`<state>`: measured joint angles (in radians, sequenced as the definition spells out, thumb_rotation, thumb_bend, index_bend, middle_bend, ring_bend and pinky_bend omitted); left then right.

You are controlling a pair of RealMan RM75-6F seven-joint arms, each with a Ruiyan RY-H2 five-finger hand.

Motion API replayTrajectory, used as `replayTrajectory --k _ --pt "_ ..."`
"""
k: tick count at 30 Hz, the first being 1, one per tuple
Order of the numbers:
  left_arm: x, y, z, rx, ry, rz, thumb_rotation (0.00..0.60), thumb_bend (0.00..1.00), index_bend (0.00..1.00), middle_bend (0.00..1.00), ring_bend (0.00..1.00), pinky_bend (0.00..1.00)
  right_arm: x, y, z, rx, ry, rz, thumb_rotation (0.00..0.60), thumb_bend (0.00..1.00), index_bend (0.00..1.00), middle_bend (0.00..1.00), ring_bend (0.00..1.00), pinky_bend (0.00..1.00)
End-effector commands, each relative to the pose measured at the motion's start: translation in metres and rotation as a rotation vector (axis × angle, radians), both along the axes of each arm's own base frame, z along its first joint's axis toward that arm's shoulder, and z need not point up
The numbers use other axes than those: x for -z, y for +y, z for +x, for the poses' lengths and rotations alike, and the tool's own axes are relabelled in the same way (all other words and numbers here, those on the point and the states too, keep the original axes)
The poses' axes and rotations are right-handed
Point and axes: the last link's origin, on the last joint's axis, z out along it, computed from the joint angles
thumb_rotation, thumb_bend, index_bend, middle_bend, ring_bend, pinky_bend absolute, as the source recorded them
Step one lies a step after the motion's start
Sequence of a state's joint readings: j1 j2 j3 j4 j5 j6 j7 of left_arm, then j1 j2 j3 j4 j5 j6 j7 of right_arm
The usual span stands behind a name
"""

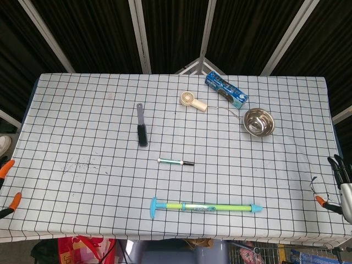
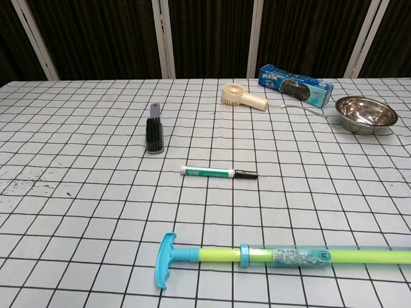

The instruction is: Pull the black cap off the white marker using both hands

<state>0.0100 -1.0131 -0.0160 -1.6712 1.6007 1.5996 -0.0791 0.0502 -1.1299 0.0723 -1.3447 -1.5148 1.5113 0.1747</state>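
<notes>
The white marker [image 1: 174, 161] lies flat near the middle of the checked table, its black cap [image 1: 188, 163] pointing right. The chest view shows the same marker [image 2: 210, 171] and cap [image 2: 246, 174] with nothing touching them. My right hand [image 1: 342, 184] shows only at the far right edge of the head view, over the table's right edge and far from the marker. Its fingertips [image 1: 335, 164] point up, apart, holding nothing. My left hand shows only at the far left edge of the head view.
A blue-and-green pump tube [image 1: 206, 208] lies in front of the marker. Behind it are a dark brush [image 1: 142, 127], a cream hand fan [image 1: 192, 101], a blue box [image 1: 226, 89] and a steel bowl [image 1: 258, 121]. My orange fingertips show at the cloth edges.
</notes>
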Motion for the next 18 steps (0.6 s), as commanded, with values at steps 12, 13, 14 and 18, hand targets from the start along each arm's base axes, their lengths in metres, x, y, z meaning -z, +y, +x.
replayTrajectory --k 12,13,14,18 --pt "-0.013 0.055 0.02 -0.041 0.064 -0.019 0.6 0.4 0.08 0.0 0.0 0.0 0.011 -0.012 0.013 0.021 0.022 0.057 0.6 0.15 0.04 0.05 0.0 0.0" --pt "-0.014 0.06 0.022 -0.041 0.062 -0.02 0.6 0.39 0.07 0.0 0.0 0.0 0.012 -0.012 0.014 0.02 0.025 0.06 0.6 0.15 0.04 0.05 0.0 0.0" --pt "-0.014 0.067 0.025 -0.047 0.062 -0.025 0.6 0.38 0.06 0.0 0.0 0.0 0.012 -0.013 0.016 0.019 0.03 0.063 0.6 0.15 0.04 0.05 0.0 0.0" --pt "-0.012 0.099 0.038 -0.076 0.078 -0.046 0.6 0.38 0.05 0.0 0.0 0.0 0.015 -0.016 0.023 0.018 0.049 0.074 0.6 0.15 0.04 0.05 0.0 0.0"
